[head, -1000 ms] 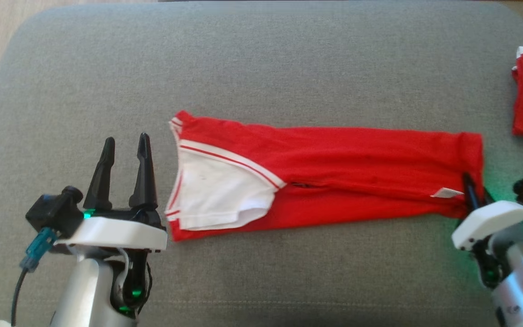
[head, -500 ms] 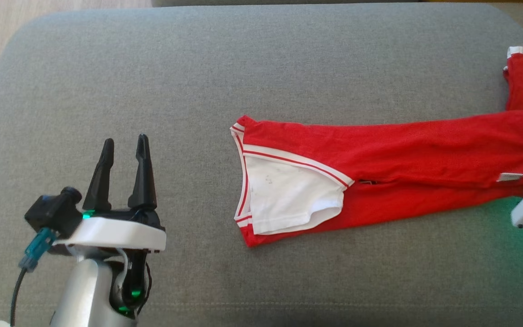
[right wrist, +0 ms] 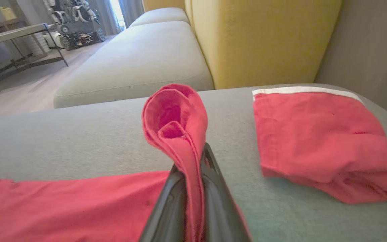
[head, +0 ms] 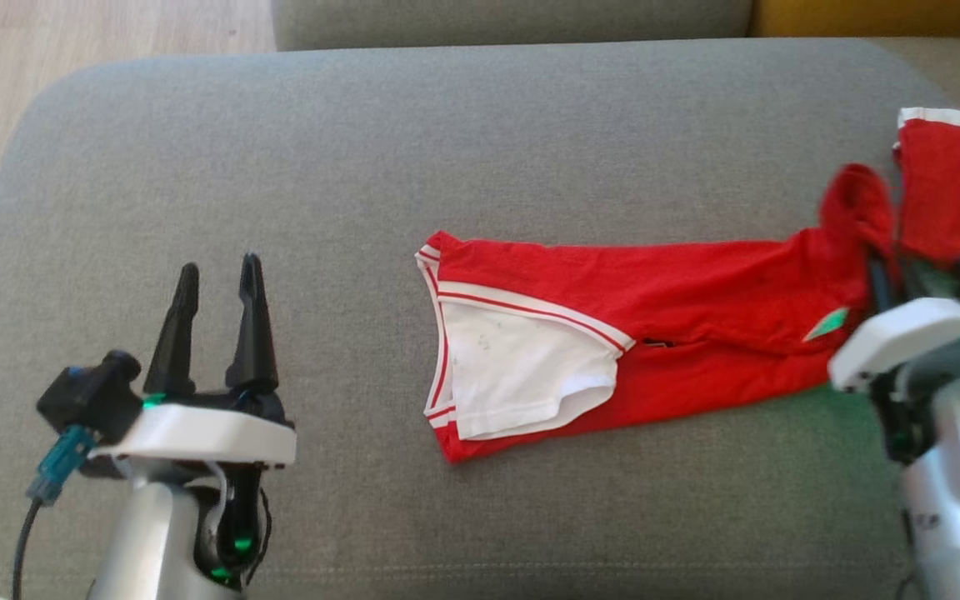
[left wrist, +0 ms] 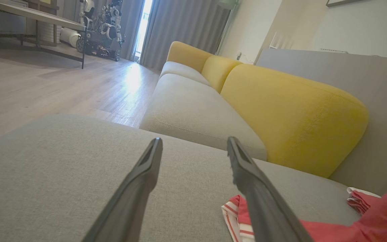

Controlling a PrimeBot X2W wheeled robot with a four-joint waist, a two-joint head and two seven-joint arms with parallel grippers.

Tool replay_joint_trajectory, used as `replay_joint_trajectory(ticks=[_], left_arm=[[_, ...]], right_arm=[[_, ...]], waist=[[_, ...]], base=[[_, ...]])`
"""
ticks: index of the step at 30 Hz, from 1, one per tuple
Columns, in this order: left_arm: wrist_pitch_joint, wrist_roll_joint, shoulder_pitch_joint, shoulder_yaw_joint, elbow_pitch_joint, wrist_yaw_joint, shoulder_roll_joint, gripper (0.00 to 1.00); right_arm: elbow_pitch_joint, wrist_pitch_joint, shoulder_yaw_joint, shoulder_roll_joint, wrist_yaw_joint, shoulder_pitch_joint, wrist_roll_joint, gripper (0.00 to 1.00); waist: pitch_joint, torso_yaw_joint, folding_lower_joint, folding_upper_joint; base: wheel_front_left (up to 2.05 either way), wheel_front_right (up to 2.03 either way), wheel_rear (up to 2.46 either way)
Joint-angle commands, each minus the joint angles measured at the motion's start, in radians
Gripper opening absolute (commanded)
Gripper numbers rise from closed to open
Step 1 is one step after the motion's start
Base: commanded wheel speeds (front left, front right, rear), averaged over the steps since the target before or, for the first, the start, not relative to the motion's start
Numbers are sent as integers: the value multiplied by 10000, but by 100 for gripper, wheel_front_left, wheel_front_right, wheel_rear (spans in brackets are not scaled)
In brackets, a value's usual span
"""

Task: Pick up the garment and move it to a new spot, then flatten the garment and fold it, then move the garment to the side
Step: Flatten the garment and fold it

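Head view, garment (head: 655, 283) end newly bunched upward — right gripper (head: 877, 279) jaws pinching it

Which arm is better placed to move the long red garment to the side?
Right. The right gripper is shut on one end of the garment, raised off the cushion; the left gripper is open and apart from it.

One high camera, two low ones, over a grey cushion (head: 480, 125).
The head view looks steeply down from the near side. Both wrist views skim low over the cushion toward the far yellow sofa back (left wrist: 291, 111), one from the left, one close in at the right end. All three share the red garment (head: 697, 283).
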Motion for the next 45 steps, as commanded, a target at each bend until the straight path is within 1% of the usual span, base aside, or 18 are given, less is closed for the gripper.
replay_joint_trajectory(ticks=[1, 4, 5, 9, 14, 16, 18, 23, 29, 30, 38, 41, 42, 43, 45], left_arm=[[-91, -115, -81, 343, -304, 9, 55, 100], [-91, -155, -17, 308, -294, 8, 55, 100], [-91, -178, 1, 282, -289, 11, 55, 100], [-91, -206, 17, 241, -283, 15, 55, 100], [-91, -224, -17, 165, -266, -3, 55, 100], [-91, -238, -35, 142, -247, -11, 55, 100], [-91, -269, -50, 106, -234, -3, 55, 100], [-91, -347, -68, 19, -191, 8, 55, 100], [-91, -434, -101, -45, -176, 44, 55, 100], [-91, -434, -101, -45, -176, 44, 55, 100], [-91, -586, -142, -217, -133, 91, 55, 100], [-91, -606, -157, -237, -110, 100, 55, 100], [-91, -602, -161, -234, -93, 100, 55, 100], [-91, -598, -164, -216, -76, 105, 55, 100], [-91, -584, -157, -163, -52, 115, 55, 100]], right_arm=[[-635, 116, 363, 102, -9, 44, 72, 0], [-1594, 590, 840, 533, -9, 295, 337, 0], [-2273, 929, 1191, 828, -9, 468, 579, 0], [-3555, 1509, 1958, 1277, -9, 804, 1048, 0], [-4717, 1949, 2930, 1581, -9, 1068, 1716, 0], [-4946, 1990, 3243, 1617, -9, 1119, 1980, 0], [-5049, 1934, 3695, 1625, -9, 1186, 2620, 0], [-4634, 1543, 4608, 1630, -9, 1150, 3861, 0], [-3684, 867, 5572, 1631, -9, 752, 4637, 0], [-3684, 867, 5572, 1631, -9, 752, 4637, 0], [-2061, -29, 6487, 1632, -9, -36, 5539, 0], [-1584, -135, 6972, 1632, -9, -332, 5759, 0], [-1469, -175, 7120, 1632, -9, -406, 5818, 75], [-1385, -180, 7262, 1632, -9, -452, 5943, 100], [-1297, -266, 7485, 1632, -9, -559, 6138, 100]], waist=[[-57, -50, 0, 0], [-117, -105, 0, 0], [-143, -131, 0, 0], [-174, -138, 0, 0], [-119, -44, 0, 0], [-78, 37, 0, 0], [-47, 138, 0, 0], [50, 417, 0, 0], [232, 750, 0, 0], [232, 750, 0, 0], [395, 1089, 0, 0], [423, 1146, 0, 0], [420, 1155, 0, 0], [407, 1158, 0, 0], [380, 1136, 0, 0]], base=[[0, 0, 0], [0, 0, 0], [0, 0, 0], [0, 0, 0], [0, 0, 0], [0, 0, 0], [0, 0, 0], [0, 0, 0], [0, 0, 0], [0, 0, 0], [0, 0, 0], [0, 0, 0], [0, 0, 0], [0, 0, 0], [0, 0, 0]])
